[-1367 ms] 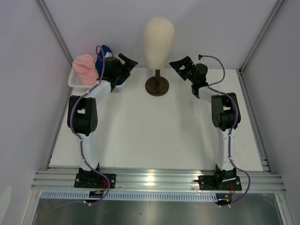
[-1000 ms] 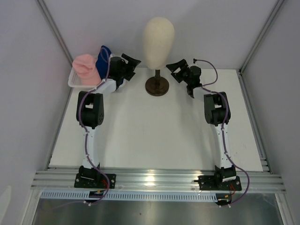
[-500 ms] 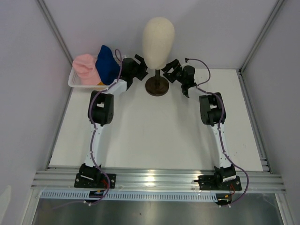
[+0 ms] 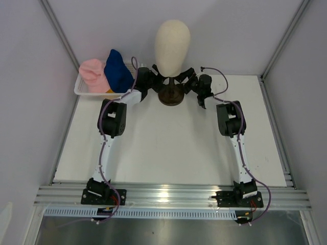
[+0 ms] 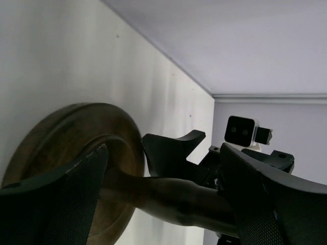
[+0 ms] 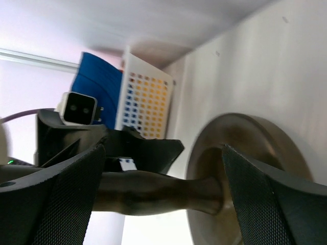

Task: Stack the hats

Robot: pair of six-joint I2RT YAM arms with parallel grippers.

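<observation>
left hand (image 4: 159,77), right hand (image 4: 182,79) moved inward, straddling stand post (image 5: 173,196)

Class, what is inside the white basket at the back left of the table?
A pink hat, a dark blue hat and a sliver of yellow-orange fabric show; anything beneath them is covered.

The head (image 4: 172,43) was cream, its stand (image 4: 171,97) dark brown. There was a pink hat (image 4: 92,74) and a dark blue hat (image 4: 117,71). The basket (image 6: 145,102) was white, its grid of holes showing yellow-orange and blue. The left gripper (image 4: 162,80) and right gripper (image 4: 181,80) were black with cross-hatched pads (image 6: 56,204); the arms (image 4: 104,153) were white with black joints. The table (image 4: 168,148) was white.
</observation>
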